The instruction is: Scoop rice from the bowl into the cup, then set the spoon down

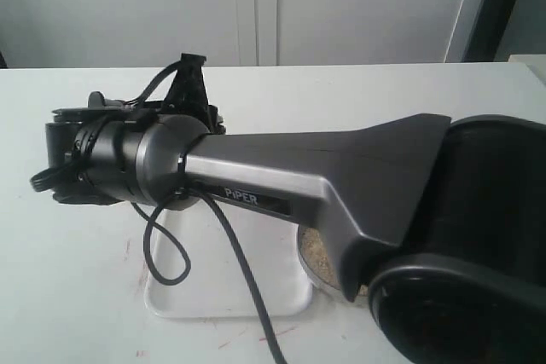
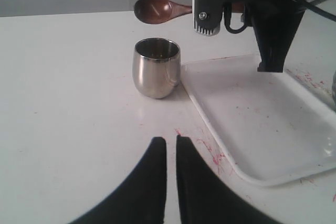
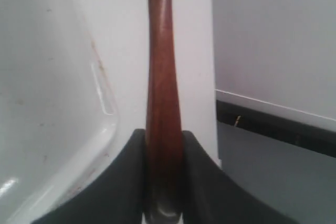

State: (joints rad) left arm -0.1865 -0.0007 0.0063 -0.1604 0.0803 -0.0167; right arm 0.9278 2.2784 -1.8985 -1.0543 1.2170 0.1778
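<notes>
Right pincer (image 3: 164, 135) pinching the spoon (image 3: 163, 77) by its handle, over the cup (image 2: 156, 67).

The handle runs straight out from between the two fingers. The spoon's oval end hangs in the air just above the cup's rim, and I cannot tell whether it carries anything. A white tray (image 2: 252, 119) lies under this pincer, its corner just beside the cup. The left pincer (image 2: 170, 148) sits low over the table (image 2: 68, 103), fingers nearly pressed together on nothing, the cup straight ahead of its tips. Back under the right arm (image 1: 341, 168), well apart from its pincer, the bowl (image 1: 305, 266) shows some rice (image 1: 317, 249).
</notes>
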